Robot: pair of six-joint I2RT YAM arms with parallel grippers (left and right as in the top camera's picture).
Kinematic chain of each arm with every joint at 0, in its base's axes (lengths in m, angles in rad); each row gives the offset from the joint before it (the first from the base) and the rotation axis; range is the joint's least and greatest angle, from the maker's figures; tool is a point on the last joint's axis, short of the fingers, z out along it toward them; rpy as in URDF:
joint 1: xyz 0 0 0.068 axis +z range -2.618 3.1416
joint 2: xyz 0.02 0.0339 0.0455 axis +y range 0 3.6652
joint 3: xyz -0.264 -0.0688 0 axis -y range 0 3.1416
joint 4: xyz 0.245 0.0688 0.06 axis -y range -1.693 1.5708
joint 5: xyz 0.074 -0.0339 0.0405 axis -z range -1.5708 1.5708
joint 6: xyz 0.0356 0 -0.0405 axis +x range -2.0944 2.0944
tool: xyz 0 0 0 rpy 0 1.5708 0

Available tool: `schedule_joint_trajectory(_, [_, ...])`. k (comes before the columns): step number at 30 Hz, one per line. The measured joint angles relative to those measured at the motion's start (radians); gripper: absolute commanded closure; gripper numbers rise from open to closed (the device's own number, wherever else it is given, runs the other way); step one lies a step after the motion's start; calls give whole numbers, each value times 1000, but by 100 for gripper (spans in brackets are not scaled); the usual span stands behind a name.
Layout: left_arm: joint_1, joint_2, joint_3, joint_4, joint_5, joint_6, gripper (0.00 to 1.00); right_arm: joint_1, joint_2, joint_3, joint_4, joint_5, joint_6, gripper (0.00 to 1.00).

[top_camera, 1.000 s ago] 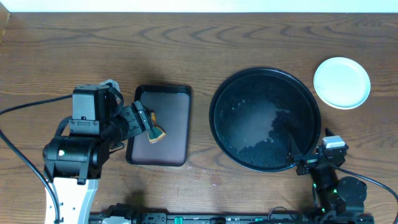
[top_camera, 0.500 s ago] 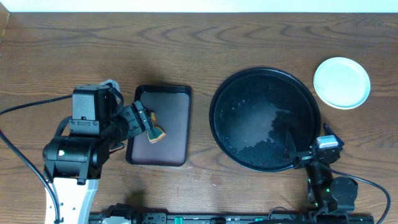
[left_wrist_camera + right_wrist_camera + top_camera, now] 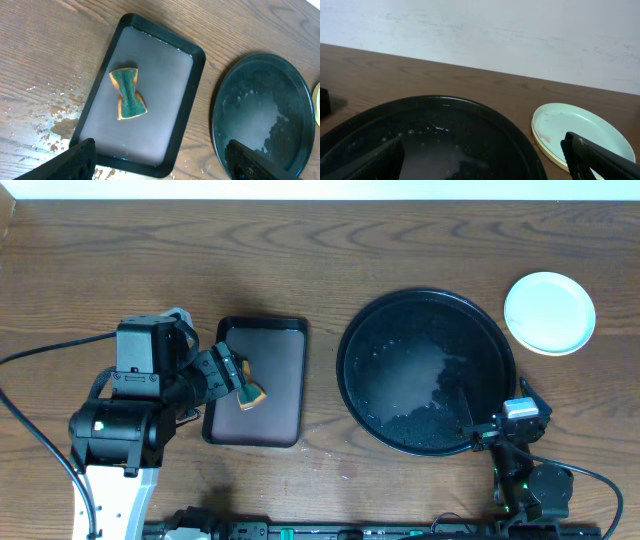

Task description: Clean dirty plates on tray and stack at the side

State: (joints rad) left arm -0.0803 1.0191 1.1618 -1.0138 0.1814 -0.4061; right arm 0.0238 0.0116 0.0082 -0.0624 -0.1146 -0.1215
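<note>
1. My left gripper (image 3: 165, 161) hangs with its jaws spread wide and nothing in them, over the left edge of the small rectangular tray (image 3: 197, 90).
2. The sponge (image 3: 129, 94) lies loose on that small tray's wet floor, green face up and pinched at the waist. It is clear of both fingers. Water drops (image 3: 50, 135) speckle the table (image 3: 45, 60) just beside the tray.
3. My right gripper (image 3: 485, 160) is also wide apart and empty. It sits low at the near rim of the tray (image 3: 445, 107) and looks across it.
4. The tray carries no plate, only a film of water and suds on its black floor.
5. The plates (image 3: 550, 312) rest on the table near the tray's far right rim, not touching it. The right wrist view shows a mint plate on top with a yellow edge beneath. I cannot count the stack, and a faint reddish trace may remain on the top plate.
6. I judge the task to be at its close: the tray is cleared, the stack is made and the sponge is set down. The next move calls for pulling both arms back without touching the tray rim or the stack.
</note>
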Motion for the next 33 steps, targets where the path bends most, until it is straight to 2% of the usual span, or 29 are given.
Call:
schedule_joint_trajectory(10, [0, 0, 0, -2, -2, 8, 17, 0, 0, 0, 0, 0, 0, 1])
schedule_joint_trajectory(13, [0, 0, 0, -51, -5, 19, 17, 0, 0, 0, 0, 0, 0, 1])
schedule_joint_trajectory(18, [0, -3, -19, -68, -8, 109, 17, 0, 0, 0, 0, 1, 0, 1])
schedule_joint_trajectory(23, [1, -98, -188, -51, -8, 223, 17, 0, 0, 0, 0, 3, 0, 1])
schedule_joint_trajectory(27, [30, -277, -412, 174, -9, 341, 17, 0, 0, 0, 0, 4, 0, 1])
schedule_joint_trajectory(30, [46, -441, -618, 503, -12, 379, 17, 0, 0, 0, 0, 8, 0, 1])
schedule_joint_trajectory(33, [47, -578, -782, 754, -18, 388, 17, 0, 0, 0, 0, 8, 0, 1])
